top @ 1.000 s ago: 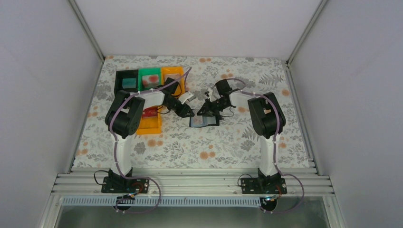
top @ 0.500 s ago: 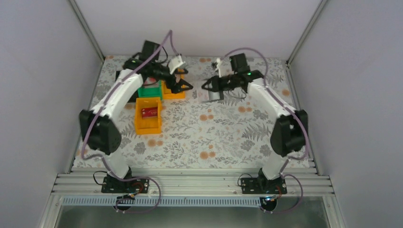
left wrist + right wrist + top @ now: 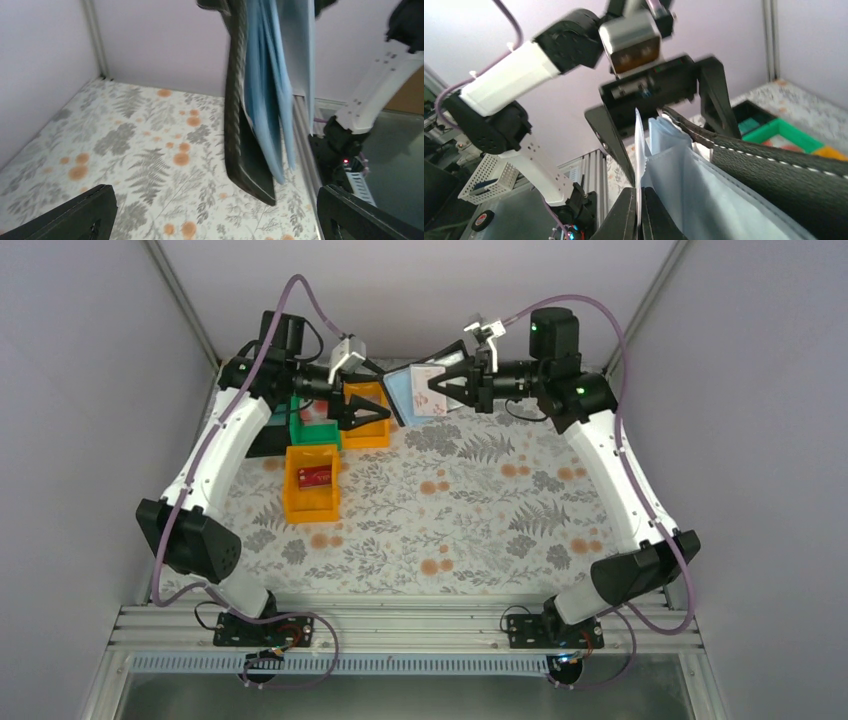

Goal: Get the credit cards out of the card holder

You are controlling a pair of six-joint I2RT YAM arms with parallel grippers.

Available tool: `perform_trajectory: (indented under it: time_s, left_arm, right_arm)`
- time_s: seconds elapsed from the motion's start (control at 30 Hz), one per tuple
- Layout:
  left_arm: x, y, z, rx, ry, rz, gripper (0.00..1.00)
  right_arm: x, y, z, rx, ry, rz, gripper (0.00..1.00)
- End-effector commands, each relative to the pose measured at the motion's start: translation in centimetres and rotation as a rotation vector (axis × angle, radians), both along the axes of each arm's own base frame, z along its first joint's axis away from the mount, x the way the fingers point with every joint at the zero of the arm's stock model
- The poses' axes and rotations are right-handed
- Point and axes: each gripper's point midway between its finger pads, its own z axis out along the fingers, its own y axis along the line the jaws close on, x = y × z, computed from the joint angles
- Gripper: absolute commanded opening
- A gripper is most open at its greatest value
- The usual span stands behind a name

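1. Our left gripper (image 3: pixel 372 417) stands spread as wide as it goes and holds nothing. A second ago it was nearly closed, low over the table.
2. Just to its right, our right gripper (image 3: pixel 440 390) is clamped on the card holder (image 3: pixel 405 400). It has lifted the holder off the cloth and holds it open in the air, facing the left jaws.
3. We judge the left claw is freed for the next pull; a whitish card (image 3: pixel 430 375) seems to remain inside.
4. The trays (image 3: pixel 312 502) lie below and left of it. The back wall (image 3: pixel 420 300) is close behind both claws, so open room lies toward the bases.
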Motion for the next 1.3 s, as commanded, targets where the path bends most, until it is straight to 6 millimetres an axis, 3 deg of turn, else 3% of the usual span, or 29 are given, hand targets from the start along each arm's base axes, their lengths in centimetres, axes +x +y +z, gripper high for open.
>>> perform_trajectory:
  time_s: [0.0, 0.13, 0.33, 0.47, 0.63, 0.7, 0.8, 0.9, 1.0, 1.17, 1.27]
  left_arm:
    - [-4.6, -2.0, 2.4, -0.081, -0.127, -0.201, 1.00]
    - [-5.1, -3.3, 2.0, -0.105, -0.065, -0.218, 1.00]
    - [-5.8, -4.8, 4.2, -0.143, -0.103, -0.280, 0.96]
    - [-6.2, -5.1, 4.8, -0.150, -0.096, -0.296, 0.60]
    - [-6.2, -6.0, 4.7, -0.144, -0.078, -0.290, 0.25]
    - [-6.2, -6.2, 4.7, -0.141, -0.067, -0.291, 0.04]
    - [-6.3, -6.1, 4.3, -0.125, -0.063, -0.283, 0.02]
    - [-6.2, -5.8, 4.1, -0.119, -0.049, -0.270, 0.02]
    - [-6.1, -5.3, 4.2, -0.123, -0.050, -0.262, 0.03]
    - [-6.3, -5.1, 4.2, -0.119, -0.068, -0.262, 0.02]
    - [-6.3, -5.0, 4.1, -0.118, -0.069, -0.262, 0.02]
  right_arm:
    - [-2.6, 0.0, 4.0, 0.063, -0.118, 0.099, 0.04]
    - [-2.5, 0.1, 4.7, 0.084, -0.125, 0.100, 0.04]
    - [-2.3, 0.3, 4.1, 0.070, -0.113, 0.099, 0.04]
    - [-2.0, 0.4, 2.9, 0.046, -0.087, 0.092, 0.04]
    - [-1.8, 1.3, 2.3, 0.043, -0.068, 0.111, 0.04]
    - [-1.8, 1.5, 2.1, 0.038, -0.067, 0.119, 0.04]
    - [-2.0, 1.3, 1.9, 0.033, -0.087, 0.116, 0.07]
    - [-1.6, 0.5, 1.1, 0.029, -0.072, 0.100, 0.29]
    - [-1.0, -1.0, -0.3, 0.035, -0.031, 0.090, 0.38]
    - [-0.9, -1.5, -2.0, 0.045, 0.040, 0.121, 0.38]
    - [-0.7, -1.6, -2.2, 0.032, 0.031, 0.109, 0.33]
